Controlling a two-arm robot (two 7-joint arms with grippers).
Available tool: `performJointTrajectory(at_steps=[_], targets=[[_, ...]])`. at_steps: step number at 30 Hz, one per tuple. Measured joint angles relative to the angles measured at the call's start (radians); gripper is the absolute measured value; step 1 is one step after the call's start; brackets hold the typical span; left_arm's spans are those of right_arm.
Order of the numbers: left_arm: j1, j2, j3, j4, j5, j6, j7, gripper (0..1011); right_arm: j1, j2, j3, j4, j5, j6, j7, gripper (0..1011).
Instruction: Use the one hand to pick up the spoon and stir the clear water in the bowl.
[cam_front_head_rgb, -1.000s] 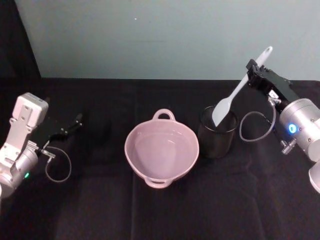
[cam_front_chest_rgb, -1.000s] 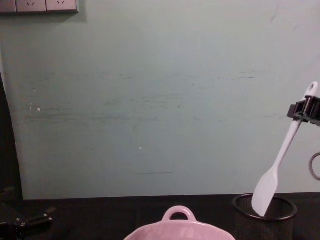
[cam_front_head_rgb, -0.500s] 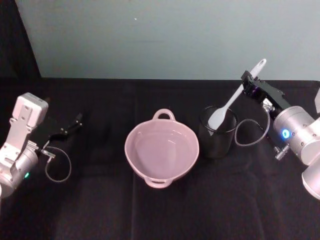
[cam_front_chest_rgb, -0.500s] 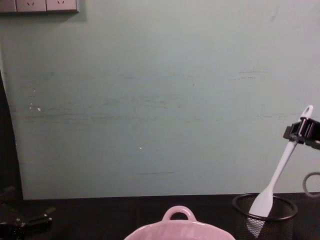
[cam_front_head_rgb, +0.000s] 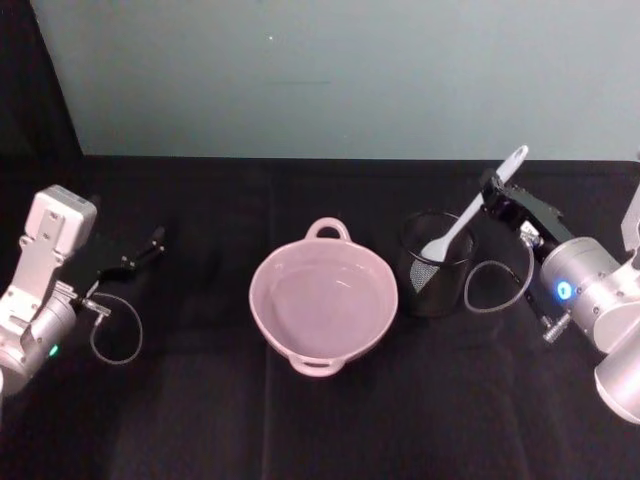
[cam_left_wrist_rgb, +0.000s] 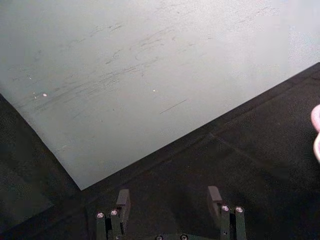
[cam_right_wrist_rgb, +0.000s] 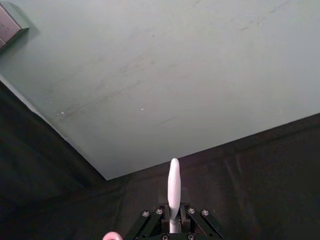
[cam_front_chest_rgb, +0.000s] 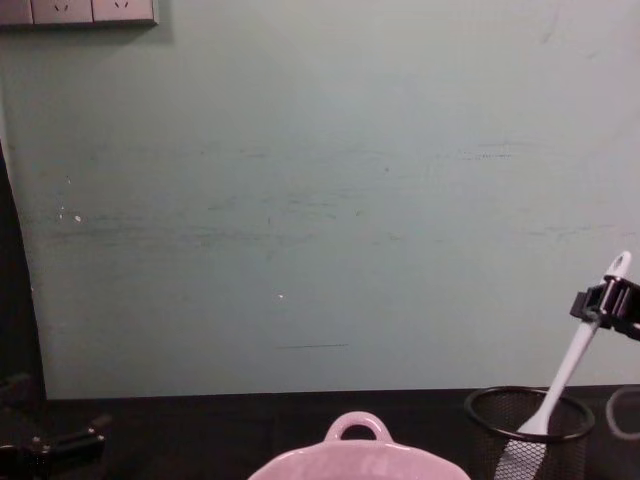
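The bowl (cam_front_head_rgb: 323, 301), pale pink and glossy, is seen nearest the robot at the middle of the black table (cam_front_head_rgb: 200, 420), upright, with one loop handle on its far rim and clear water inside. Just beside it on the robot's right a black wire-mesh cup (cam_front_head_rgb: 435, 265) is observed, upright and apart from the bowl. The spoon (cam_front_head_rgb: 468, 212) is found tilted, its blade end down inside the mesh cup and its handle rising up and to the right. The handle is pinched near its rounded end by the right gripper (cam_front_head_rgb: 494, 190), whose black fingers are pressed onto it from both sides above and behind the cup. The left gripper (cam_front_head_rgb: 140, 250) is noted parked at the far left of the table, well apart from the bowl, its fingers spread and holding nothing.
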Motion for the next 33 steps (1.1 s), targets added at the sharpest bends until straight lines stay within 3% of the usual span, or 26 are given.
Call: performJointTrajectory(at_steps=[19, 33], targets=[[0.000, 0.000, 0.000, 0.000, 0.000, 0.000, 0.000, 1011, -0.046, -0.013, -0.003, -0.044, 0.054, -0.011, -0.084, 112], [0.000, 0.000, 0.000, 0.000, 0.000, 0.000, 0.000, 1011, -0.067, 0.008, -0.017, -0.044, 0.077, -0.037, -0.104, 112]])
